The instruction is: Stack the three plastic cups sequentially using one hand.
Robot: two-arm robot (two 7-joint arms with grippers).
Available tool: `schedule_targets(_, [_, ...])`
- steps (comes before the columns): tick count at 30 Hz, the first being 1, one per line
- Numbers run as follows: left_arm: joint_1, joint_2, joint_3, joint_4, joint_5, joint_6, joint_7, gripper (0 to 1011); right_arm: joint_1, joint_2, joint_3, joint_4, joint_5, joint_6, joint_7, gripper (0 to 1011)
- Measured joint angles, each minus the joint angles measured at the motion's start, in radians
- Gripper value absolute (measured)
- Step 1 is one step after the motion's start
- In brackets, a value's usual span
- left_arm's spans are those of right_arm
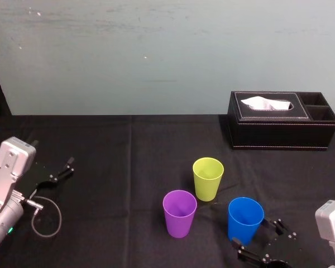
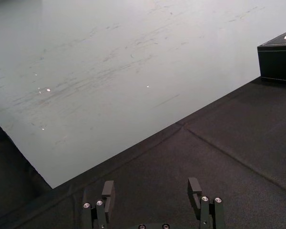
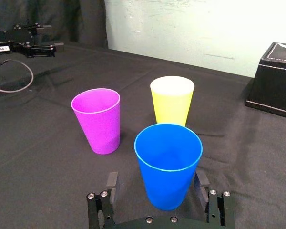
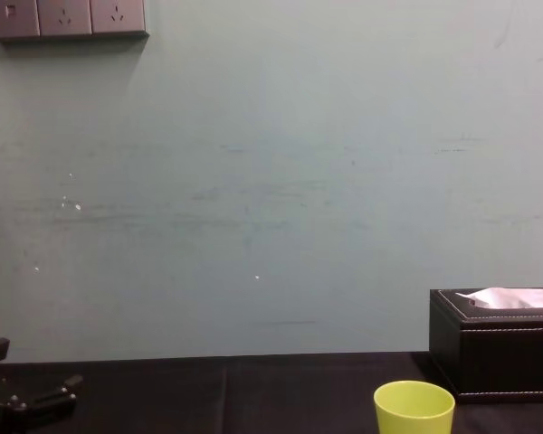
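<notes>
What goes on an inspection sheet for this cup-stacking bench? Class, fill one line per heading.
Surface: black cloth, creased.
Job's things: purple cup, lime-yellow cup, blue cup; upright, apart, unstacked.
Clutter: black tissue box, far right, tissue showing.
Grippers: right gripper open, straddling the blue cup; left gripper open, parked at left.
Cables: grey cable looped near the left gripper.
Surroundings: pale green wall; wall sockets high on it.

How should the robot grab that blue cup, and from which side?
By its side wall near mid-height, coming level from the robot's side. The blue cup stands upright and tapers downward, so squeezing its round wall should hold. The open right pincer straddles it there; the left pincer sits idle at far left.
</notes>
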Motion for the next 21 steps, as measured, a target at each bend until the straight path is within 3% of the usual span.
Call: schedule_targets(21, [0.000,0.000,0.000,0.000,0.000,0.000,0.000,1000,0.063,-0.044,-0.015,0.044,-0.024,0.022,0.008,1000])
